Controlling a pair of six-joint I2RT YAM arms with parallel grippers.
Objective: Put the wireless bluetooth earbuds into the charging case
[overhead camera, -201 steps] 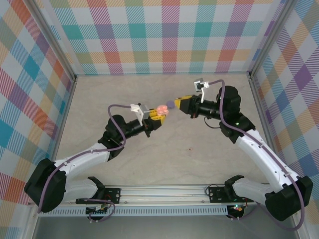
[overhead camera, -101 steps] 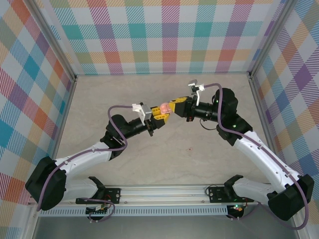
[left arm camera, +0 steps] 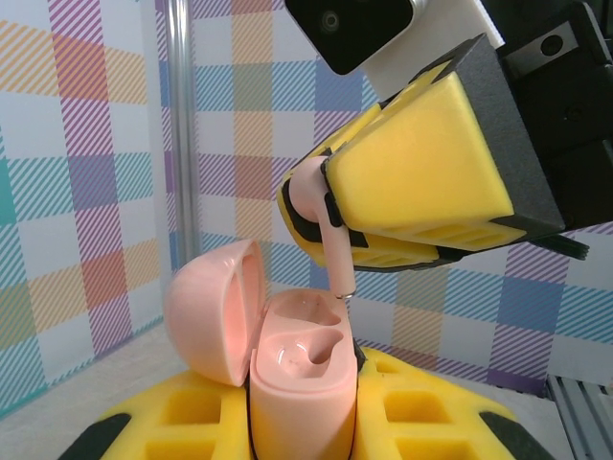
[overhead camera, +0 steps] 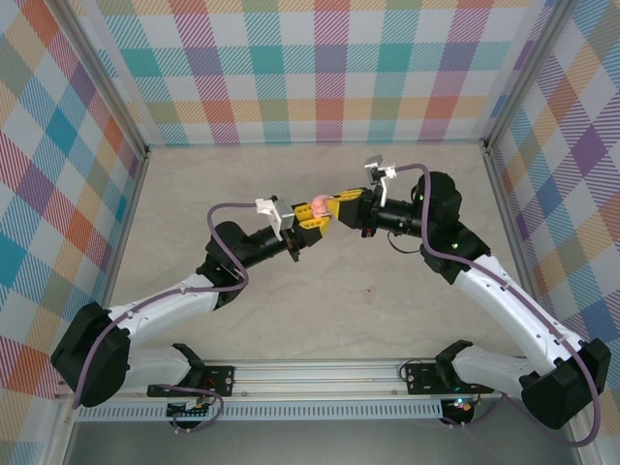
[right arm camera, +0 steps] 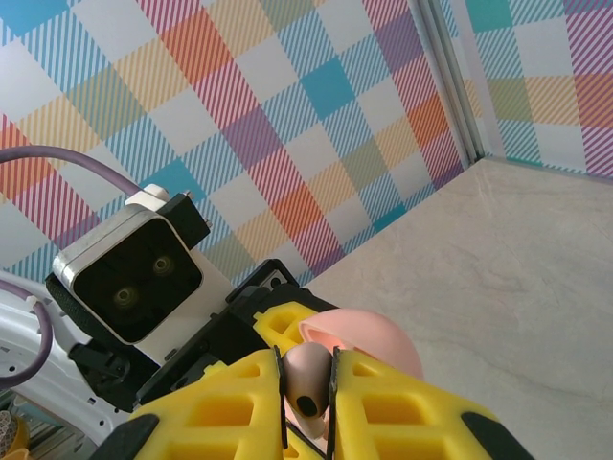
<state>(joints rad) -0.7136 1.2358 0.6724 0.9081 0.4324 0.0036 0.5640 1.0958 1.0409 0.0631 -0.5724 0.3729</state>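
From above, the charging case (overhead camera: 316, 205) is held raised over the bench (overhead camera: 387, 310), clamped by the left fingers (overhead camera: 308, 230). The right fingers (overhead camera: 345, 205) are brought close against it. In the left wrist view, the case is gripped upright with its lid (left arm camera: 215, 307) swung open. A pink earbud (left arm camera: 332, 240), pinched by the right fingers, is poised stem-down just over the case's open top. In the right wrist view, the earbud is squeezed between narrowly set fingers, just in front of the case's lid.
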